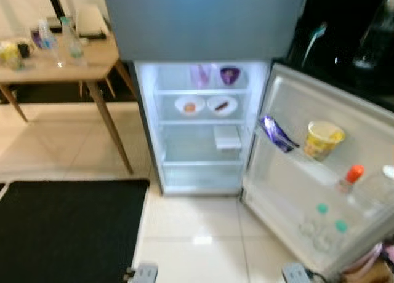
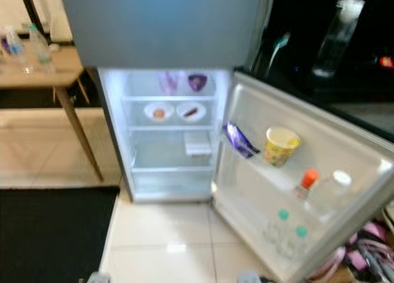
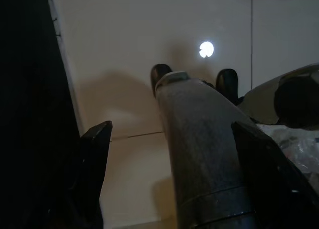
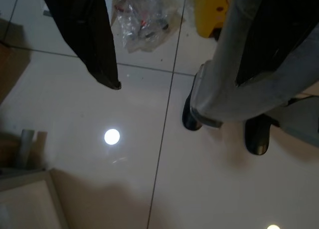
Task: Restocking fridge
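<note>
Nearest you, both arms are hanging down by the robot's legs, so nothing is being carried right now. The left gripper (image 3: 164,134) is pointing at the pale floor tiles (image 3: 149,64) with its two black fingers spread wide and nothing between them. The right gripper (image 4: 164,64) is aiming at the same kind of tile; both black fingers are showing clearly, spread wide with nothing between them. A crumpled clear bag (image 4: 142,12) and something yellow (image 4: 212,10) are lying on the floor just beyond it.

Ahead of and above both grippers, the fridge (image 1: 200,129) is standing lit with its door (image 1: 326,172) swung wide on the right gripper's side. The door racks are holding a purple packet (image 1: 276,133), a yellow cup (image 1: 322,139), an orange-capped bottle (image 1: 349,178) and green-capped bottles (image 1: 326,224). Inside, two bowls (image 1: 205,105) and a white box (image 1: 227,137) are sitting on shelves with plenty of room left.

Farthest off, on the left gripper's side, water bottles (image 1: 58,40) are waiting on a wooden table (image 1: 61,67). By my reading you are partway: some stock is in, and fetching more is what remains.
</note>
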Tool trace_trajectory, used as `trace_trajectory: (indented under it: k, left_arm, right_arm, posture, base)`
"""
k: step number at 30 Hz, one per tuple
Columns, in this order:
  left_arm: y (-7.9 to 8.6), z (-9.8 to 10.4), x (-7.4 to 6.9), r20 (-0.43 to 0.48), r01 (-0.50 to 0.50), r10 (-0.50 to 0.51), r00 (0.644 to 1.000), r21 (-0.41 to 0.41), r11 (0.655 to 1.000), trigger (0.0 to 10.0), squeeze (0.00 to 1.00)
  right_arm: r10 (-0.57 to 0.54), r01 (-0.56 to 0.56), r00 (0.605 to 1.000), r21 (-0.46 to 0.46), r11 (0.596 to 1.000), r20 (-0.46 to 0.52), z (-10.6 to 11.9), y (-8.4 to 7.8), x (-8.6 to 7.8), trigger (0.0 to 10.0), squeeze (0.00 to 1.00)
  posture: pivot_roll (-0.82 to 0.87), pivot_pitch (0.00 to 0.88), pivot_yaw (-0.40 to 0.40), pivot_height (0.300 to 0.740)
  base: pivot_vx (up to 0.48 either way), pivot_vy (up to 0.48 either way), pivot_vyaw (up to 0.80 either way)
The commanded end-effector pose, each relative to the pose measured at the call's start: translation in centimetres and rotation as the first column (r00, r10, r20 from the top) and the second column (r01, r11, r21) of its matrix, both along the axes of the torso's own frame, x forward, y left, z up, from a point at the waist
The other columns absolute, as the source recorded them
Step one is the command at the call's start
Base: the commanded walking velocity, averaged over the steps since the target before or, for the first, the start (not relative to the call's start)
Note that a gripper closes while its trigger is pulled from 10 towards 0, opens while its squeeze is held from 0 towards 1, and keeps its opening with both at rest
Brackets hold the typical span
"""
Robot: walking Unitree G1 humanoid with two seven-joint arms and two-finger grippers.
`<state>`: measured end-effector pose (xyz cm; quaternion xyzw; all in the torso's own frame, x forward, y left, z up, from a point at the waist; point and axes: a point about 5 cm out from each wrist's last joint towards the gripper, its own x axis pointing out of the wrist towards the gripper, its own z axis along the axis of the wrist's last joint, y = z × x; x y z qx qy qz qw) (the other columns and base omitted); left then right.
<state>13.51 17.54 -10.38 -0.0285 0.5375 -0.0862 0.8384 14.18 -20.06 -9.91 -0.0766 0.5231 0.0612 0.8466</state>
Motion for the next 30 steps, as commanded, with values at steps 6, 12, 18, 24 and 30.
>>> trace_trajectory:
  k: [6,12,18,24,30]
  left_arm:
    - [-0.2,-0.4,-1.2,-0.044,0.012,-0.013,0.999,-0.023,1.000,10.0,0.00]
    - [-0.2,-0.3,-1.1,-0.043,0.014,-0.015,0.999,-0.029,0.999,10.0,0.00]
    - [-0.4,-0.3,-0.9,-0.040,0.000,-0.001,0.999,-0.029,1.000,10.0,0.00]
    - [-0.4,-0.3,-0.9,-0.041,-0.006,0.005,0.999,-0.029,1.000,10.0,0.00]
    - [-0.3,-0.3,-1.0,-0.041,-0.012,0.011,0.999,-0.022,1.000,10.0,0.00]
  right_arm:
    - [-0.002,0.002,1.000,0.007,1.000,-0.015,-0.2,0.2,-0.5,10.0,0.00]
    - [-0.004,0.004,1.000,0.008,1.000,-0.015,-0.2,0.3,-0.5,10.0,0.00]
    - [-0.003,0.003,1.000,0.005,1.000,-0.015,-0.2,0.2,-0.5,10.0,0.00]
    - [-0.095,0.096,0.995,-0.018,0.995,0.019,0.2,-1.2,0.2,10.0,0.00]
    - [-0.276,0.290,0.949,-0.070,0.955,0.155,2.2,-5.2,2.6,10.0,0.00]
  posture:
    - [-0.06,0.000,0.014,0.740]
    - [-0.06,0.000,0.014,0.740]
    - [-0.06,0.000,0.011,0.740]
    - [-0.06,0.000,0.009,0.740]
    - [-0.06,0.000,0.007,0.740]
  base:
    - [0.000,-0.049,0.00]
    - [0.000,-0.436,0.00]
    - [0.000,-0.309,0.00]
    - [0.000,0.000,0.00]
    - [0.000,0.000,0.00]
